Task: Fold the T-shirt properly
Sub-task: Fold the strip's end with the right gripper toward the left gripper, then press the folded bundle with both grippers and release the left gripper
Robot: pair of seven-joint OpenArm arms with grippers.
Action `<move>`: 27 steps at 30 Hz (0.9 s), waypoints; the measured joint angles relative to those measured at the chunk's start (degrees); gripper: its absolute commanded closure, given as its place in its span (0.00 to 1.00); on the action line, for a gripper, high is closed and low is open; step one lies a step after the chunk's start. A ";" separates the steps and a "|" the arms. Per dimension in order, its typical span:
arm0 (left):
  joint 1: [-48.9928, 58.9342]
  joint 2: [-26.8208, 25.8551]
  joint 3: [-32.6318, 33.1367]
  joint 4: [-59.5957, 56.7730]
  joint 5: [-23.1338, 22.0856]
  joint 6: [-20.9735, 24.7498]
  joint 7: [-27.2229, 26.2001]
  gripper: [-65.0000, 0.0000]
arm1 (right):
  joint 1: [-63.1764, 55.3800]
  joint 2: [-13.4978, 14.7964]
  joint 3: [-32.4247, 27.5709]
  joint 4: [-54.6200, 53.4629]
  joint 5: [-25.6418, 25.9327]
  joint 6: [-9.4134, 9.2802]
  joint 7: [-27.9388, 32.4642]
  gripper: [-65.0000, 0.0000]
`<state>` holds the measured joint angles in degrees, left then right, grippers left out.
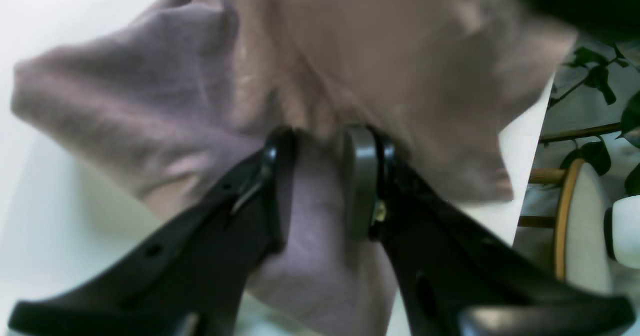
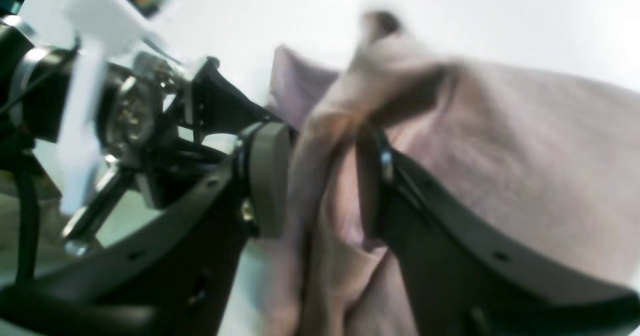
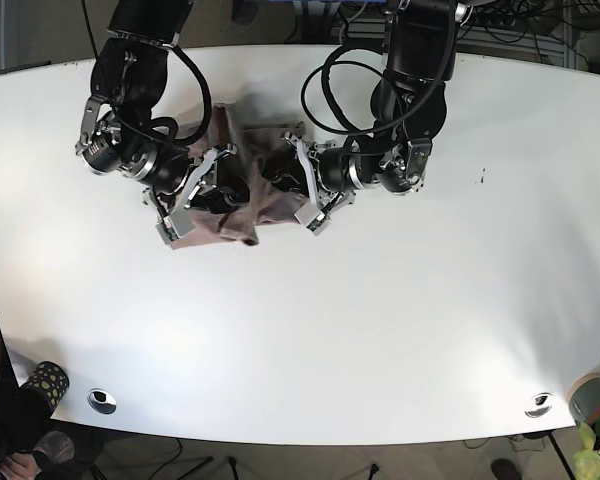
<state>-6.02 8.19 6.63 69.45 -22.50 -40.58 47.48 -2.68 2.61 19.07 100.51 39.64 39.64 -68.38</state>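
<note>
The left end effector pinches the T-shirt (image 3: 242,195); the right is opening around it.

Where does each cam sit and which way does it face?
Left wrist: on the left arm, looking along the left gripper, its fingers clamped on the mauve T-shirt; white table behind.
Right wrist: on the right arm, looking along the right gripper, opening around the T-shirt; the other arm's wrist shows at left.
Base: overhead, looking down on the table, both arms and the bunched T-shirt.
Shared: all views show the T-shirt and table.
</note>
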 measured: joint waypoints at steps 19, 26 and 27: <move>0.90 -2.23 -5.25 6.47 -6.67 1.05 0.85 0.76 | -2.36 4.92 -2.12 4.55 1.01 0.02 5.18 0.36; 2.03 -7.48 -5.09 12.66 -10.69 1.03 1.18 0.76 | -7.58 6.29 -2.60 5.97 0.87 -0.11 4.96 0.33; 2.43 -8.70 -5.16 13.46 -11.54 1.03 1.27 0.76 | -8.31 6.29 -3.41 6.21 0.81 -0.04 4.98 0.30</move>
<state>-3.60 -0.51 1.48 82.91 -34.04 -39.55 48.75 -10.98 8.91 15.66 106.72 40.45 39.59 -63.40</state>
